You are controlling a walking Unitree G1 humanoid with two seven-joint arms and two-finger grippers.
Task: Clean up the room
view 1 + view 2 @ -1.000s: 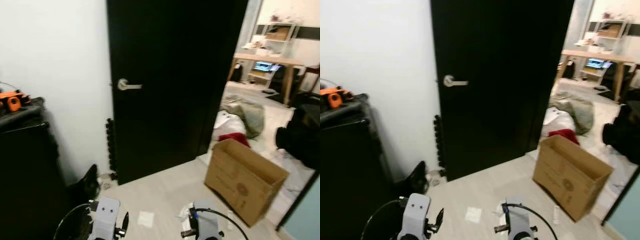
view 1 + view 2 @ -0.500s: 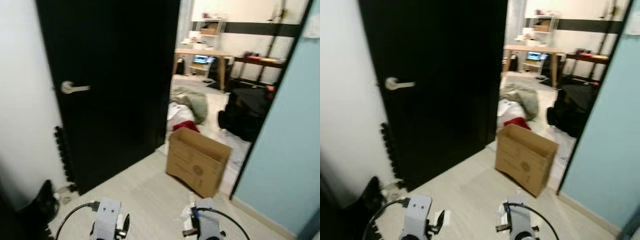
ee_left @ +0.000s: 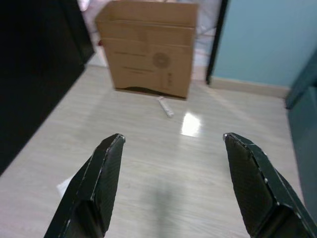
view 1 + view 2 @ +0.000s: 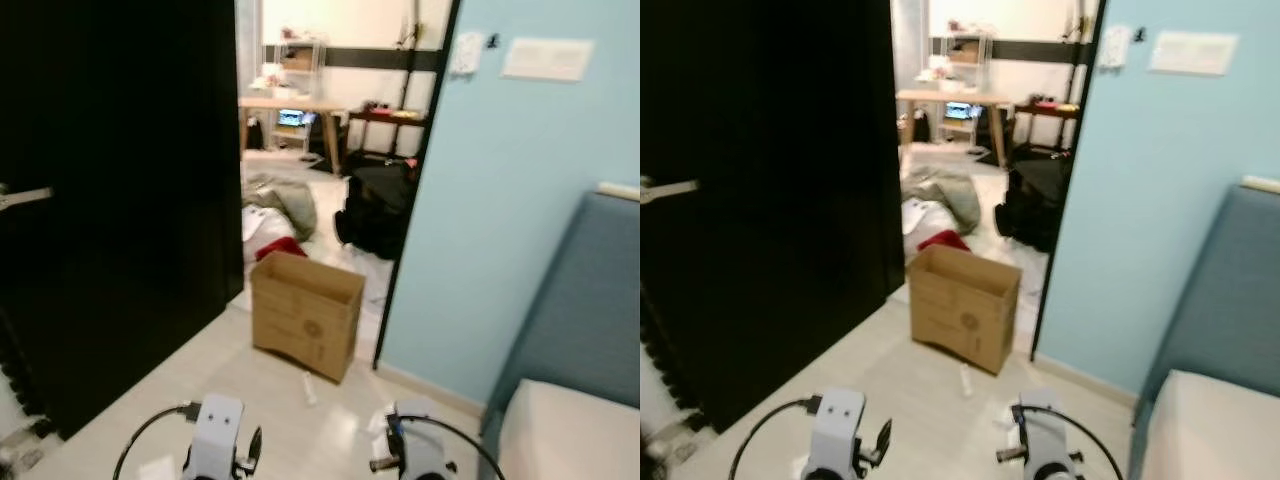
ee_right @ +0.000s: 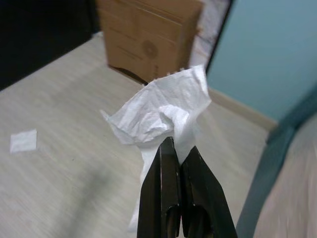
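Right end effector [image 5: 179,148]: its two black fingers are pressed together on a crumpled white tissue [image 5: 166,111]. The tissue sticks up past the fingertips and some hangs down beside them.

Left end effector [image 3: 173,144]: its fingers are spread wide apart and hold nothing. Bare floor lies under it.

Ahead of both end effectors: an open cardboard box [image 4: 305,312] stands on the pale floor [image 4: 250,390], close to the doorway. This looks like the place for the rubbish.

Between the end effectors and the box: a small white tube-like thing [image 3: 165,106] lies on the floor, just in front of the box.

Near the left end effector: a flat white scrap of paper [image 5: 23,140] lies on the floor, off to its outer side.

Left of the end effectors: a big black door [image 4: 110,200] stands open.

Right of the end effectors: a light blue wall [image 4: 500,200] and a blue-grey bed [image 4: 580,400] edge.

Past the box: clothes and bags lie on the floor of the next room.

What could go wrong: the tissue is light and only pinched at one part, so it may slip out while the robot walks. If the fingers let go too soon, it will land on the floor beside the box. The robot's feet may also kick the little tube or bump the box.
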